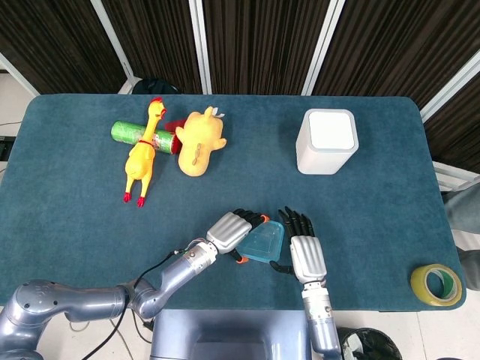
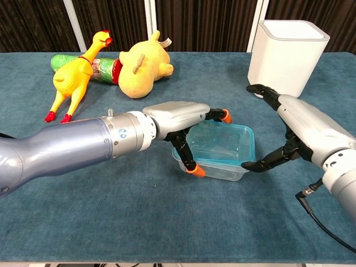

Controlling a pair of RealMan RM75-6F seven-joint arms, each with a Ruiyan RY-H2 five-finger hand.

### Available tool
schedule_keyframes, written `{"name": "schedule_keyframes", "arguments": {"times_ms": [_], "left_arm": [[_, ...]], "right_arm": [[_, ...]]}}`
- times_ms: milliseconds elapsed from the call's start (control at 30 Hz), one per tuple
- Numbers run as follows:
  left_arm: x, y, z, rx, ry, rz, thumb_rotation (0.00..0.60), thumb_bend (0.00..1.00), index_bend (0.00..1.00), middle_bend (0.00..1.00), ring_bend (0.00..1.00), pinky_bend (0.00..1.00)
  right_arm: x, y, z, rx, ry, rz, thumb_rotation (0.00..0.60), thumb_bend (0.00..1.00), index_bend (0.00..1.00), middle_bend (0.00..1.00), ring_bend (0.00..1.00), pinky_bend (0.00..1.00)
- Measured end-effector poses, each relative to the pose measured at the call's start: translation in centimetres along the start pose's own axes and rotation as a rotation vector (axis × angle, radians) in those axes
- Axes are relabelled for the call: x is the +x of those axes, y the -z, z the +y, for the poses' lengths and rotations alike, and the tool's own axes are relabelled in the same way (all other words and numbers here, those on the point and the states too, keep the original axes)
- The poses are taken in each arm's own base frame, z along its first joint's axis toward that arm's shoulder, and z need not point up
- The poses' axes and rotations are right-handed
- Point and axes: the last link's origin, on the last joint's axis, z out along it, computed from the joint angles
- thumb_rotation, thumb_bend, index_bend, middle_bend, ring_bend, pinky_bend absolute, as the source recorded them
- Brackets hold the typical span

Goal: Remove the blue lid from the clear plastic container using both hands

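Observation:
The clear plastic container (image 2: 222, 158) with its blue lid (image 2: 217, 142) sits on the teal table near the front edge, and shows in the head view as the container (image 1: 262, 244). My left hand (image 2: 177, 119) grips its left side, with orange-tipped fingers over the far rim and down the near left corner. This left hand (image 1: 231, 231) lies left of the box in the head view. My right hand (image 2: 303, 133) stands just right of the container, fingers spread above and thumb tip at the near right corner; whether it touches is unclear. It holds nothing. The right hand (image 1: 304, 255) also shows from the head.
A white box (image 2: 286, 55) stands at the back right. A yellow rubber chicken (image 2: 75, 72), a green tube (image 2: 103, 65) and a yellow plush toy (image 2: 144, 67) lie at the back left. A tape roll (image 1: 436, 283) sits at the front right edge. A cable (image 2: 311, 192) hangs from my right wrist.

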Motion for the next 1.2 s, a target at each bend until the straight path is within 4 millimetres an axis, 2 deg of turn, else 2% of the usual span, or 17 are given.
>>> {"name": "schedule_keyframes", "arguments": {"times_ms": [533, 1000, 1100, 1200], "left_arm": [[0.3, 0.3, -0.4, 0.004, -0.006, -0.036, 0.6, 0.17, 0.32, 0.39, 0.34, 0.53], [0.9, 0.1, 0.1, 0.007, 0.036, 0.017, 0.6, 0.17, 0.32, 0.39, 0.34, 0.53], [0.9, 0.1, 0.1, 0.008, 0.036, 0.016, 0.6, 0.17, 0.32, 0.39, 0.34, 0.53], [0.8, 0.2, 0.0, 0.011, 0.042, 0.008, 0.6, 0.17, 0.32, 0.38, 0.34, 0.53]], "right_arm": [[0.2, -0.7, -0.5, 0.027, -0.037, 0.058, 0.6, 0.24, 0.0, 0.0, 0.0, 0.0], [-0.2, -0.1, 0.8, 0.006, 0.005, 0.02, 0.6, 0.24, 0.0, 0.0, 0.0, 0.0], [-0.3, 0.1, 1.0, 0.007, 0.013, 0.016, 0.6, 0.24, 0.04, 0.0, 0.0, 0.0], [-0.3, 0.1, 1.1, 0.007, 0.015, 0.016, 0.6, 0.24, 0.12, 0.0, 0.0, 0.0]]}}
